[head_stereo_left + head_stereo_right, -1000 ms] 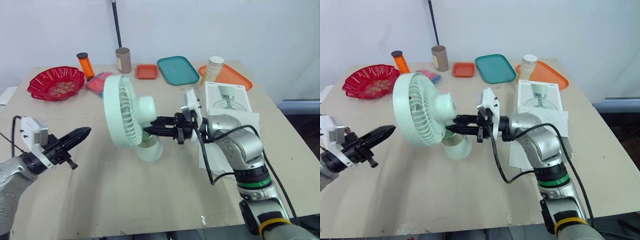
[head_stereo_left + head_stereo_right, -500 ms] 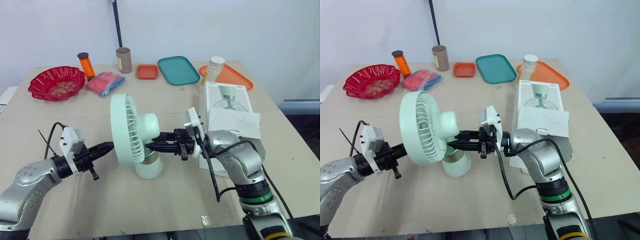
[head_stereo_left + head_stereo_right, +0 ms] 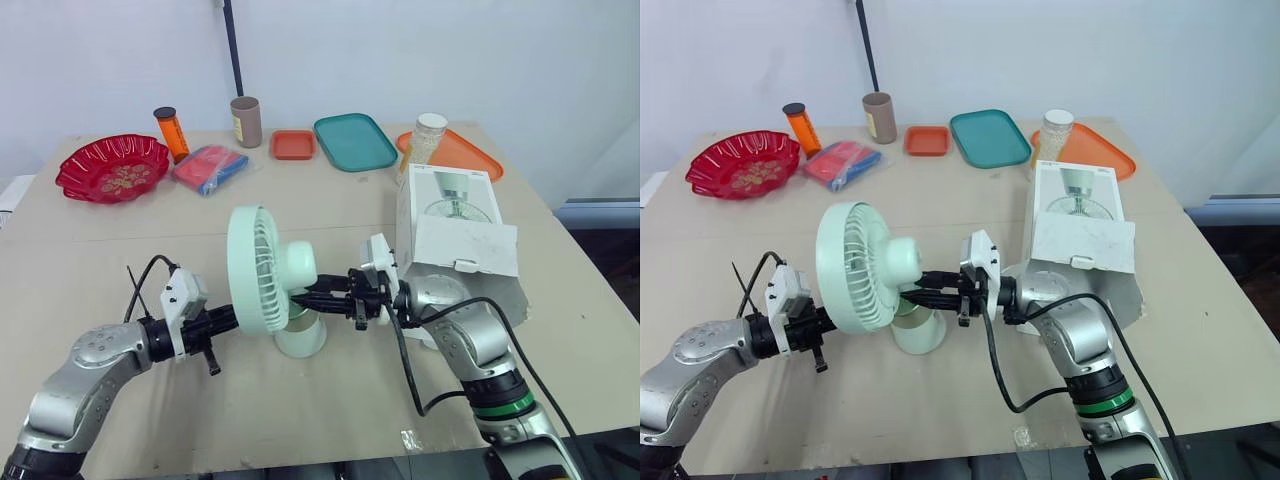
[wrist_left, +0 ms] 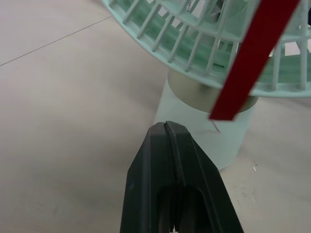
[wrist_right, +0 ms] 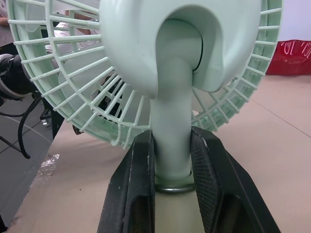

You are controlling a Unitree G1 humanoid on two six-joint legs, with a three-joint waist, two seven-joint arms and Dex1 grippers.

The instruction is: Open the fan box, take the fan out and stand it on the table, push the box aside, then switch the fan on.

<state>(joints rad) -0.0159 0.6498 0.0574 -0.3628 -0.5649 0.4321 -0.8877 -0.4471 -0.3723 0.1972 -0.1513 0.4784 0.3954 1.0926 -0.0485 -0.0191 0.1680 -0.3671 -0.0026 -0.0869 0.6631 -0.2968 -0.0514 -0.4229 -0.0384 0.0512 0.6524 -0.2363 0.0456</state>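
The pale green fan [image 3: 268, 281] stands upright with its round base [image 3: 301, 338] on the table, grille facing my left. My right gripper [image 3: 300, 297] is shut on the fan's neck just above the base; in the right wrist view its fingers [image 5: 137, 170] press on both sides of the neck [image 5: 173, 145]. My left gripper [image 3: 225, 318] is shut on nothing, its tip low in front of the grille, close to the base [image 4: 204, 131]. The white fan box [image 3: 456, 222] sits to the right with its front flap hanging open.
Along the table's far edge are a red bowl [image 3: 112, 167], an orange bottle [image 3: 171, 132], a blue and red packet [image 3: 210, 166], a brown cup [image 3: 246, 121], a small orange tray [image 3: 293, 144], a teal tray [image 3: 355, 140], a white jar [image 3: 428, 135] and an orange tray [image 3: 465, 156].
My left gripper has swung in from the left up to the fan's grille. The fan, still held by my right gripper, has come down and toward me onto the table.
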